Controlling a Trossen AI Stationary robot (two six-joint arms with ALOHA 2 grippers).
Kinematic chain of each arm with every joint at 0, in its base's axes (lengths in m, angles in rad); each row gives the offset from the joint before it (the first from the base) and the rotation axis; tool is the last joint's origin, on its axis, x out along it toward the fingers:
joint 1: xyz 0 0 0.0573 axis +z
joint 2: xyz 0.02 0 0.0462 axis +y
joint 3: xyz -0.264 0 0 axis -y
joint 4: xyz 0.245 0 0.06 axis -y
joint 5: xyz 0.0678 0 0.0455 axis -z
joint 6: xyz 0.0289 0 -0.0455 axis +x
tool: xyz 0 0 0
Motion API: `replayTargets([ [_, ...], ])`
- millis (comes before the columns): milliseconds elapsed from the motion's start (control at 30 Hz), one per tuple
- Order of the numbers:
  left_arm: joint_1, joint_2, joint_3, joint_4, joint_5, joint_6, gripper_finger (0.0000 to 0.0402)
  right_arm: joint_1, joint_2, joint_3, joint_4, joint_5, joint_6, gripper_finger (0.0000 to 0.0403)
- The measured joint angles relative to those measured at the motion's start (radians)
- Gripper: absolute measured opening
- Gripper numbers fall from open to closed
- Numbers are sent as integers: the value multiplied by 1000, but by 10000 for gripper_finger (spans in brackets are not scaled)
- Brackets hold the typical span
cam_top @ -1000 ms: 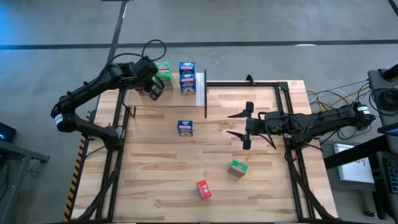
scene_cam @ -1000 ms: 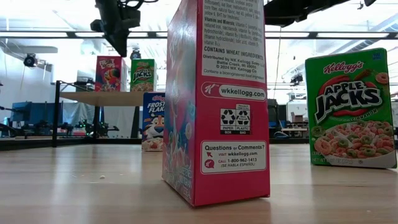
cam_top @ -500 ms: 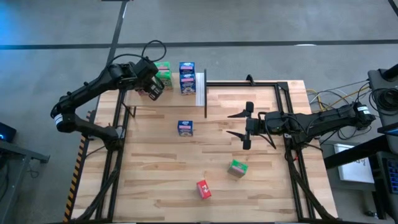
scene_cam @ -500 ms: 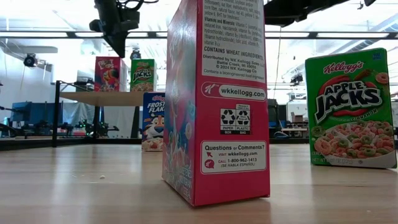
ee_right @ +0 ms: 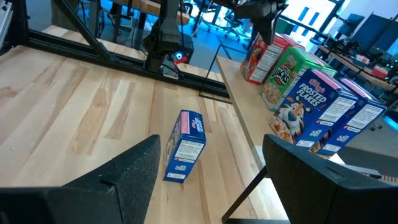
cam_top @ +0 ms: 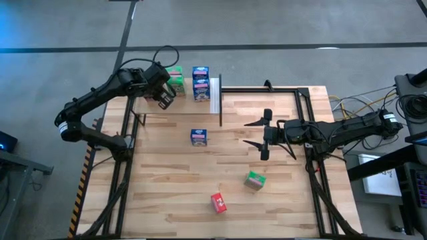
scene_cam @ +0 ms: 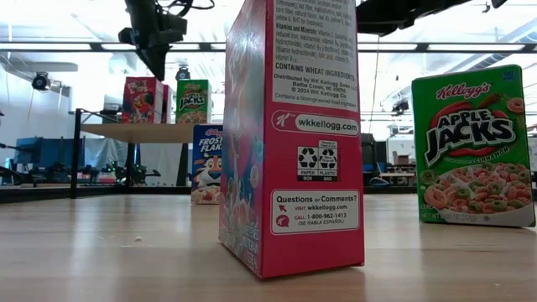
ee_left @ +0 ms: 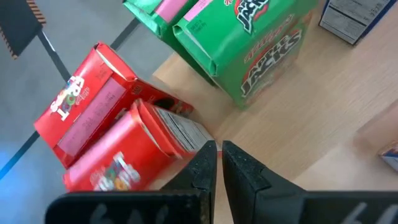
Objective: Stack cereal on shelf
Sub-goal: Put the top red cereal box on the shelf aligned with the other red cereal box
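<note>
The shelf (cam_top: 215,95) stands at the table's far left and carries red, green (cam_top: 175,78) and blue (cam_top: 200,81) cereal boxes. My left gripper (ee_left: 215,154) is shut and slants down over the shelf's left end. Its tips stand at a red box (ee_left: 124,163), which stands beside a second red box (ee_left: 81,115). My right gripper (cam_top: 265,135) waits open and level over the table's right middle. On the tabletop a blue box (cam_top: 199,137), a green box (cam_top: 254,180) and a red box (cam_top: 218,203) stand on their bases. My left gripper's shut fingertips are at the corner of the nearer red box's white printed side (ee_left: 186,132), coming slanting down from above. Whether they press on it or stand just clear I cannot tell. That box stands on the shelf (ee_left: 298,124) beside the other red box.
Thin black uprights (cam_top: 221,100) and a black frame (cam_top: 293,89) edge the table's far right part. In the low view the tabletop red box (scene_cam: 294,134) and green box (scene_cam: 474,147) stand close to the camera. Bare wood lies between the loose boxes.
In the low view the red box on the shelf below my left gripper has turned a little and now shows a second face. My right gripper has kept still.
</note>
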Motion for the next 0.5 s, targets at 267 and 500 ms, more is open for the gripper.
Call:
replayTargets([
  [267, -1, 0, 0, 21, -4, 0, 9, 0, 0, 0, 0, 0, 0, 272],
  [500, -4, -39, 0, 18, 3, -1, 9, 0, 0, 0, 0, 0, 0, 272],
])
